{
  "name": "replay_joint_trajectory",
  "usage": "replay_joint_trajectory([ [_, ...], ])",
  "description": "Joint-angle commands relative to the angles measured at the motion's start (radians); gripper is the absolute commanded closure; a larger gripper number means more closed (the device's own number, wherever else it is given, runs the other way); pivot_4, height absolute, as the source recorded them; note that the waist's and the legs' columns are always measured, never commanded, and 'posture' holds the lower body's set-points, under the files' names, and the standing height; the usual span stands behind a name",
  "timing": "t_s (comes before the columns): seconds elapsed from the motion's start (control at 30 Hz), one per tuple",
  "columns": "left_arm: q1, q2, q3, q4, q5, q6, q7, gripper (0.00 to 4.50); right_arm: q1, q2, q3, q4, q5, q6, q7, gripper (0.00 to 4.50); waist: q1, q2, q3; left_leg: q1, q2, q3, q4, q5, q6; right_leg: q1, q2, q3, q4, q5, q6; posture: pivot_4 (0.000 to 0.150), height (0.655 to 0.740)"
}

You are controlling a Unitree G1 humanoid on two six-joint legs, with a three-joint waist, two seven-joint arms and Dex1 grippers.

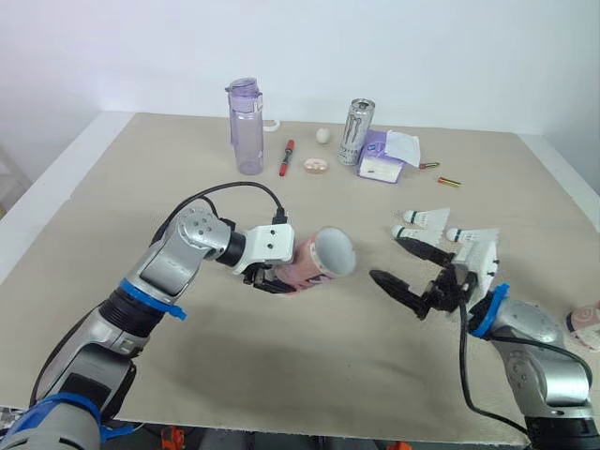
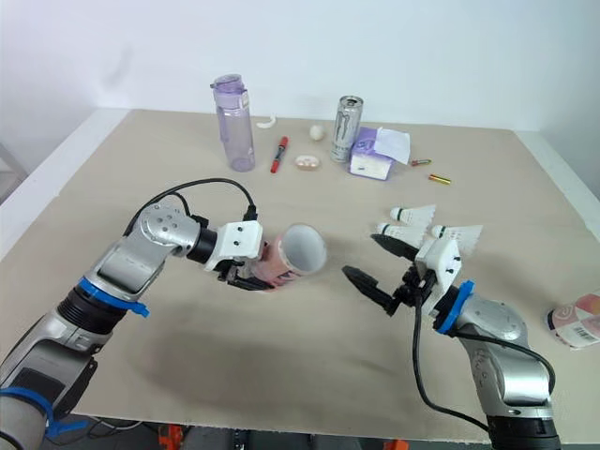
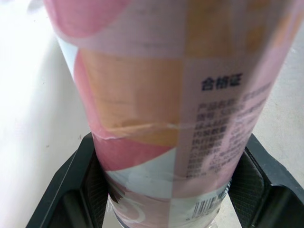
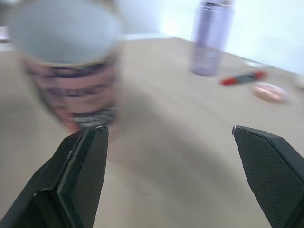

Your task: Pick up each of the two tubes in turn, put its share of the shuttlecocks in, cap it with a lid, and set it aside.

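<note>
My left gripper (image 1: 274, 274) is shut on a pink patterned tube (image 1: 314, 260), held above the table with its open mouth (image 1: 335, 250) pointing toward my right side. The tube (image 3: 171, 109) sits between both black pads in the left wrist view. My right gripper (image 1: 401, 264) hangs open and empty a short way right of the tube's mouth; the tube (image 4: 69, 61) shows ahead of it in the right wrist view. Three white shuttlecocks (image 1: 424, 218) (image 1: 473, 235) lie on the table beyond my right gripper. A second pink tube (image 1: 586, 325) lies at the right edge.
Along the far side stand a purple bottle (image 1: 247, 127) and a silver can (image 1: 355, 132), with a red pen (image 1: 286, 157), a small round lid (image 1: 316, 166), a white ball (image 1: 323, 135), a purple-white packet (image 1: 384, 156) and two small batteries (image 1: 449, 182).
</note>
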State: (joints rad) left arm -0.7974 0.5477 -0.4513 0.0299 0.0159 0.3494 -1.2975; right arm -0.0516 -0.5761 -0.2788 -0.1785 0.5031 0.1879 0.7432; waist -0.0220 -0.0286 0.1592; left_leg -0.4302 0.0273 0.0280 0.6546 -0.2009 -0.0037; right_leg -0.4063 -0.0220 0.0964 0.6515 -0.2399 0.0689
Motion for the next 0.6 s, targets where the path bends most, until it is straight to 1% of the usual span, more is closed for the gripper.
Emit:
replay_joint_trajectory([
  [0.03,-0.011,-0.01,-0.037,0.01,0.022,0.0,-0.009,1.37,-0.03,-0.003,-0.05,0.068,-0.058,0.02,-0.113,0.0,0.0,0.001,0.0,0.0,0.0,0.0,0.0,0.0,0.0,0.0,0.0,0.0,0.0,0.0,0.0,0.15,0.74],
  [0.13,-0.017,-0.018,-0.038,0.004,0.022,0.015,-0.012,1.37,-0.042,-0.009,-0.039,0.114,-0.083,0.018,-0.126,0.0,0.0,0.003,-0.002,0.0,0.0,0.0,0.0,0.0,0.0,0.0,0.0,0.0,0.0,0.0,0.0,0.15,0.74],
  [0.33,-0.028,-0.034,-0.038,0.007,0.03,0.028,-0.011,1.37,-0.105,-0.001,-0.024,0.207,-0.08,0.047,-0.128,0.0,0.0,0.003,-0.002,0.0,-0.001,0.001,0.001,0.0,0.001,0.001,-0.001,0.002,0.0,0.0,0.0,0.15,0.74],
  [0.6,-0.024,-0.035,-0.037,0.013,0.039,0.022,-0.002,1.37,-0.17,0.01,0.008,0.266,-0.081,0.11,-0.117,0.0,0.001,0.003,-0.002,0.0,-0.001,0.001,0.001,0.001,0.001,0.001,-0.001,0.002,0.0,0.0,0.0,0.15,0.74],
])
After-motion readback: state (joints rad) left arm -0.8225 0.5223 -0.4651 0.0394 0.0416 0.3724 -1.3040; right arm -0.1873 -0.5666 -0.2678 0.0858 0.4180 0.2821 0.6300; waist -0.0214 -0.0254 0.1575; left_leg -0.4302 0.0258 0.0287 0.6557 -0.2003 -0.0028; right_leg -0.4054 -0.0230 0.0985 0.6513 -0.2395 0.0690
